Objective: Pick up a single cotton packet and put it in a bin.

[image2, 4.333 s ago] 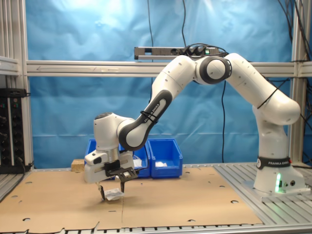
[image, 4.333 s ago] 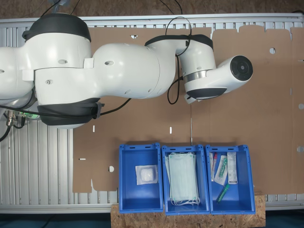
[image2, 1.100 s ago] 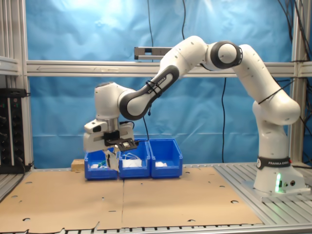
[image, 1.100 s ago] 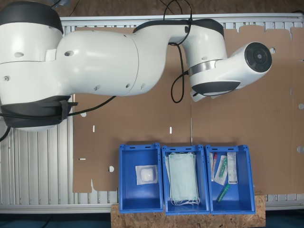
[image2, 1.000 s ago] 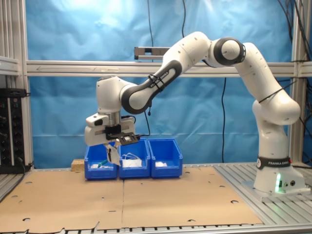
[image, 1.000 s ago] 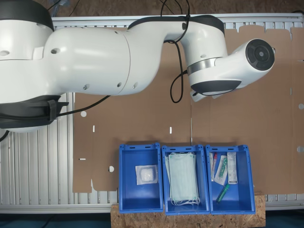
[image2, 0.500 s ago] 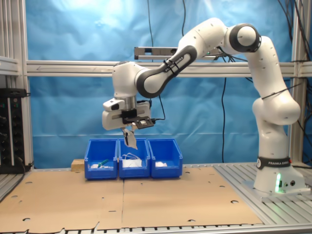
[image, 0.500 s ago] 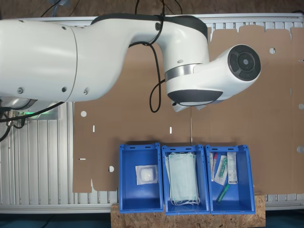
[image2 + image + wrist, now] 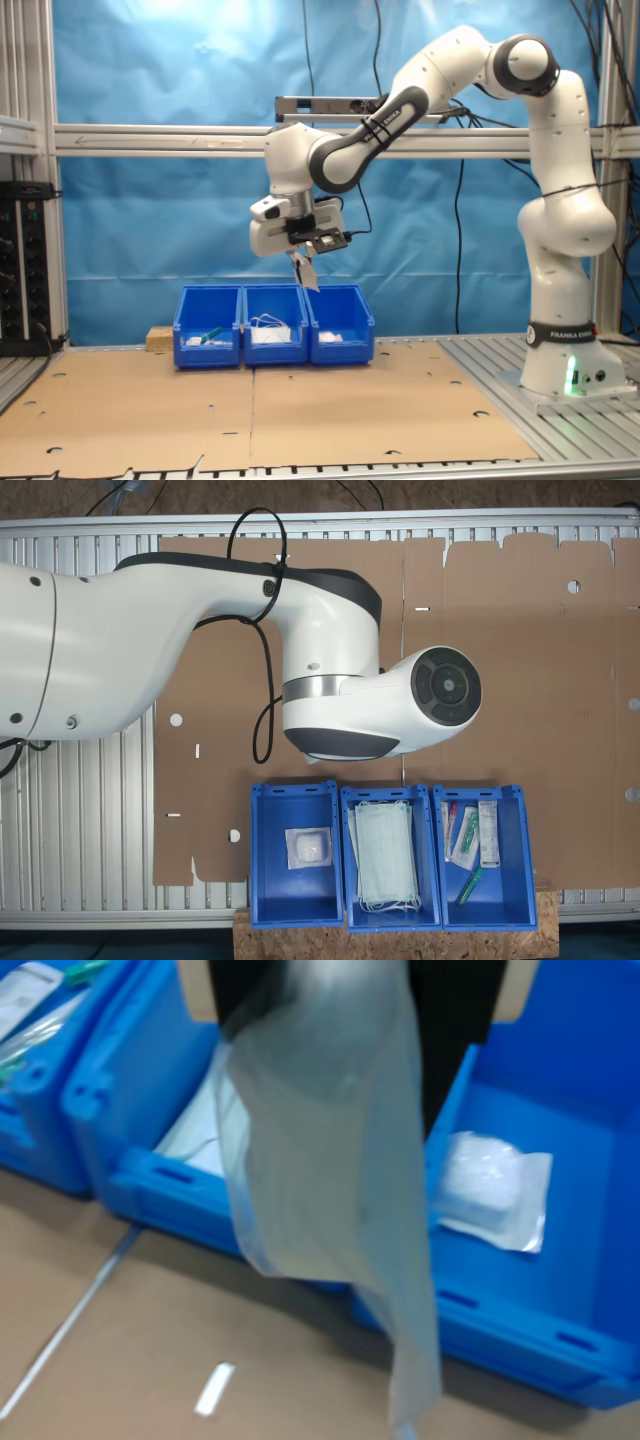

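Carrying the cotton packet (image 9: 304,270), pinched by its top edge in the gripper (image 9: 298,252) and dangling high over the bins; best kept clamped until centred above the bin (image 9: 338,323) at about five o'clock of the second exterior view, then lowered before letting go.

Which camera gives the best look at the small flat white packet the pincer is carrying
The wrist view: the small flat white packet hangs large and close in front of the blue plastic bins, though blurred. In the second exterior view it is a small sliver dangling from the pincer above the bins.
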Action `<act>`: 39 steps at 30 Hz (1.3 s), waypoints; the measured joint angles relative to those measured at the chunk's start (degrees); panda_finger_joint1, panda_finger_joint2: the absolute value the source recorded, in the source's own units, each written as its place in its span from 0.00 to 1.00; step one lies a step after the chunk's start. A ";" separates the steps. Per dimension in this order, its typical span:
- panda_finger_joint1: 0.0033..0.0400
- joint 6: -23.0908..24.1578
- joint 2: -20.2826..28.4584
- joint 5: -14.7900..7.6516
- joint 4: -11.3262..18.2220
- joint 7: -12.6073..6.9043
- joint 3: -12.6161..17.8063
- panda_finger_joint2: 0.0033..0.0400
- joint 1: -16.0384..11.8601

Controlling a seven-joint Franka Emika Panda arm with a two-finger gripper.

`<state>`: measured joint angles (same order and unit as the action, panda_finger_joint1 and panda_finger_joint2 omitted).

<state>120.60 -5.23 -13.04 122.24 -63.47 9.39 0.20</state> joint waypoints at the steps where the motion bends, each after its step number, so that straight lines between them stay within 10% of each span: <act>1: 0.05 -0.04 0.73 -0.29 0.77 0.00 0.45 0.05 -0.01; 12: 0.05 -0.07 6.72 -4.12 6.10 0.00 5.80 0.05 -0.22; 39: 0.05 4.97 5.51 -8.87 6.33 -3.30 17.34 0.05 -0.90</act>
<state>125.57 0.28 -21.91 128.57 -66.77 26.72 -0.70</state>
